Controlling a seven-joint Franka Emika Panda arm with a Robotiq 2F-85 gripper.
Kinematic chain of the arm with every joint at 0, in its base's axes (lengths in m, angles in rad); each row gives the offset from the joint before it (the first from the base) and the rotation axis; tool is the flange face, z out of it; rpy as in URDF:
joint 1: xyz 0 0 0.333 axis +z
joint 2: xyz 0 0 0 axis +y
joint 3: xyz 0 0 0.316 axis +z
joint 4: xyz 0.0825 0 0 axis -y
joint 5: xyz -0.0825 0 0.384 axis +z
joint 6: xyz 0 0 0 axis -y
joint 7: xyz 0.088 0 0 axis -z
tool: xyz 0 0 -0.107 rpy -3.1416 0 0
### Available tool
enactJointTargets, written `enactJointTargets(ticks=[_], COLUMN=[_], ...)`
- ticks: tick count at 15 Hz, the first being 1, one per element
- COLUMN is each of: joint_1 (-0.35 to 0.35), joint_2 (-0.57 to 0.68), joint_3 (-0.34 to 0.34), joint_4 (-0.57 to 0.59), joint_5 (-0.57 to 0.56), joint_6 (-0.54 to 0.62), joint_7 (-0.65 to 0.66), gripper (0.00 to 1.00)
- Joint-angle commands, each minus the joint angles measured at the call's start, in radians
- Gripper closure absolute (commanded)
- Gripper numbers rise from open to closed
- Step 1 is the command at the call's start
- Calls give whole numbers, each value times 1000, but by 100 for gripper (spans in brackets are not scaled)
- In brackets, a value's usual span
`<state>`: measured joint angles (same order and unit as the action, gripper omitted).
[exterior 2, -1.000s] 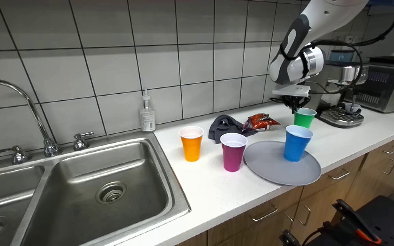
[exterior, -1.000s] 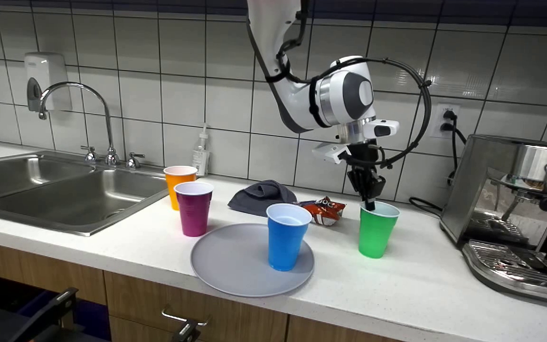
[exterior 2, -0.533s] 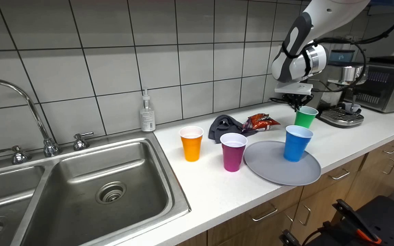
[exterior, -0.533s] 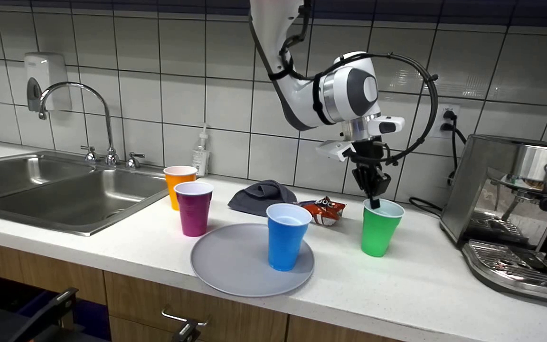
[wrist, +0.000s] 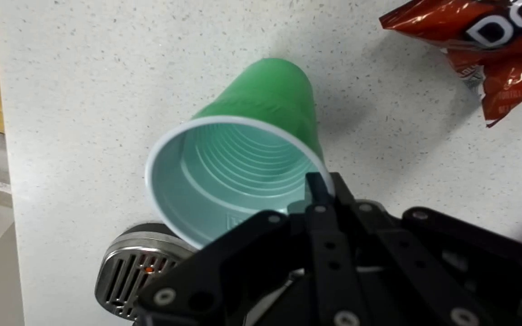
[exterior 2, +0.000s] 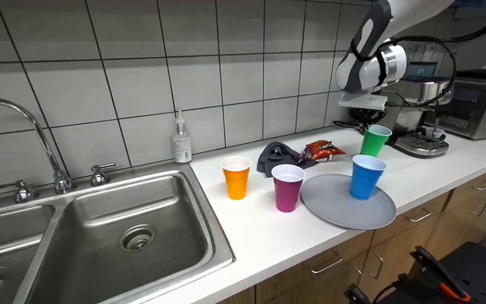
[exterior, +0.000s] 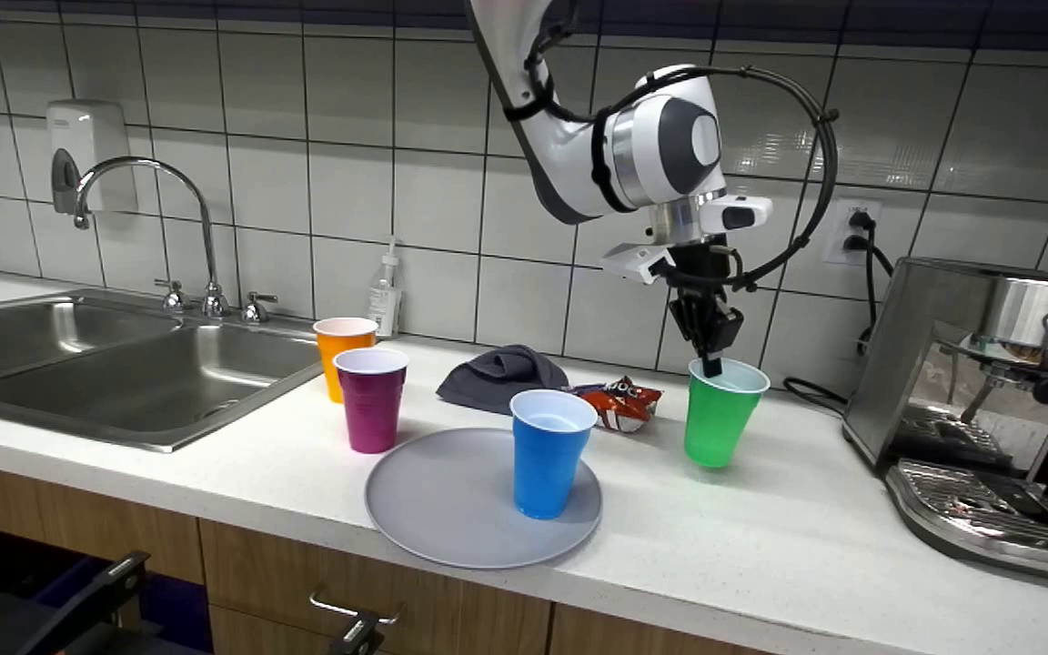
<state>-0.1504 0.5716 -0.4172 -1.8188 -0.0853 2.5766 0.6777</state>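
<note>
Green plastic cup (wrist: pixel 274 95) hangs tilted, likely because my end effector (wrist: pixel 327 183) clamps just one side of its rim (wrist: pixel 224 119); tortilla-chip bag (wrist: pixel 517 56) near cup.

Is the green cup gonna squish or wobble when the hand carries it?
It's probably light: the green cup looks empty inside. It may squish a little, since its wall looks thin. It could wobble too, because the hand pinches only one side and the cup is tilted.
</note>
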Motion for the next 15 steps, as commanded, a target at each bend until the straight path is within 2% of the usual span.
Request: enactJointTargets(ticks=[1,15], joint_1=[27,132], joint_2=[-106,-240], joint_3=[-5,22], joint_4=[-101,-236], joint_5=[-18,-125], joint_6=[22,35], joint_7=[-14,-2], gripper=[99,99])
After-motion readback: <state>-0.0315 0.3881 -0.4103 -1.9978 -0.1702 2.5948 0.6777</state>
